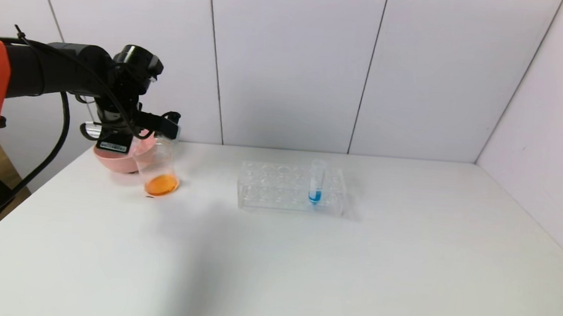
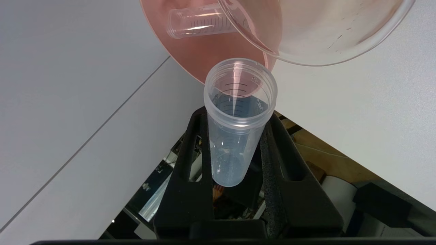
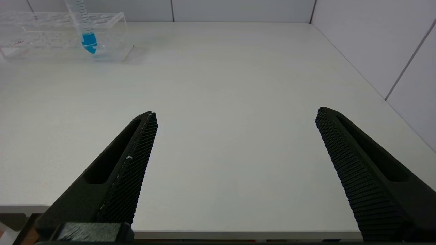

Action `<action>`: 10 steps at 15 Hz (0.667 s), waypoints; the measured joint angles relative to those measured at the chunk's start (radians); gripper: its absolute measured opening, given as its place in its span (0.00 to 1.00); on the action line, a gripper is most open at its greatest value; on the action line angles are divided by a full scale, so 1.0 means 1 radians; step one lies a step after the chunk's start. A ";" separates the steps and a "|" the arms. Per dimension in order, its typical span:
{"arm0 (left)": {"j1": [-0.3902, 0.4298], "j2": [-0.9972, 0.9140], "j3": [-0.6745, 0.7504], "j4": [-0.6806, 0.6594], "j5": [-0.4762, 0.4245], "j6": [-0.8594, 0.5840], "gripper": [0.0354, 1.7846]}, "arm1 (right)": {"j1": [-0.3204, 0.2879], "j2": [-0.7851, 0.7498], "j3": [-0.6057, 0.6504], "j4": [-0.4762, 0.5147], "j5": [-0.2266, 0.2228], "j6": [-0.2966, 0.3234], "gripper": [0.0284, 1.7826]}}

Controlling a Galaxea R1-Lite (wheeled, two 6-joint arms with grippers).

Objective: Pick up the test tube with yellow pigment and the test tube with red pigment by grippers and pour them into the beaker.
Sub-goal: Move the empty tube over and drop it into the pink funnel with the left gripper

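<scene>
Now the left gripper [image 2: 238, 153], clamped on an emptied tube [image 2: 235, 119] over the pink bowl [image 2: 204, 51], should drop it clear of the beaker [image 1: 157, 168]; right gripper [image 3: 235, 163] idles, fingers spread wide.

the beaker [image 1: 156, 168] stands at the table's [image 1: 273, 258] far left, just in front of the bowl [image 1: 113, 160]; the tube rack [image 1: 290, 188] sits to its right, holding one tube [image 1: 316, 182]

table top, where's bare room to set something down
Free: the white table in front of and to the right of the clear plastic tube rack. Crowded: the far left corner, where the left gripper holds an empty clear tube over the pink bowl and clear beaker.
</scene>
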 joint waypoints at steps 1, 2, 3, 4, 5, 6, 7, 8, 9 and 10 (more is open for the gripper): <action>0.000 -0.001 0.000 0.001 0.000 0.000 0.22 | 0.000 0.000 0.000 0.000 0.000 0.000 0.95; 0.000 -0.001 0.001 0.006 0.001 0.000 0.22 | 0.000 0.000 0.000 0.000 0.000 0.000 0.95; 0.000 -0.001 0.001 0.011 0.002 0.000 0.22 | 0.000 0.000 0.000 0.000 0.000 0.000 0.95; -0.001 -0.002 0.001 0.012 0.002 0.001 0.22 | 0.000 0.000 0.000 0.000 0.000 0.000 0.95; -0.001 -0.003 0.002 0.013 0.002 0.002 0.22 | 0.000 0.000 0.000 0.000 0.000 0.000 0.95; 0.000 -0.003 0.002 0.014 0.002 0.003 0.22 | 0.000 0.000 0.000 0.000 0.000 0.000 0.95; 0.001 -0.003 0.003 0.017 0.006 0.005 0.22 | 0.000 0.000 0.000 0.000 0.000 0.000 0.95; 0.001 -0.004 0.004 0.026 0.018 0.007 0.22 | 0.000 0.000 0.000 0.000 0.000 0.000 0.95; 0.000 -0.004 0.004 0.028 0.024 0.009 0.22 | 0.000 0.000 0.000 0.000 0.000 0.000 0.95; 0.000 -0.004 0.004 0.027 0.027 0.009 0.22 | 0.000 0.000 0.000 0.000 0.000 0.000 0.95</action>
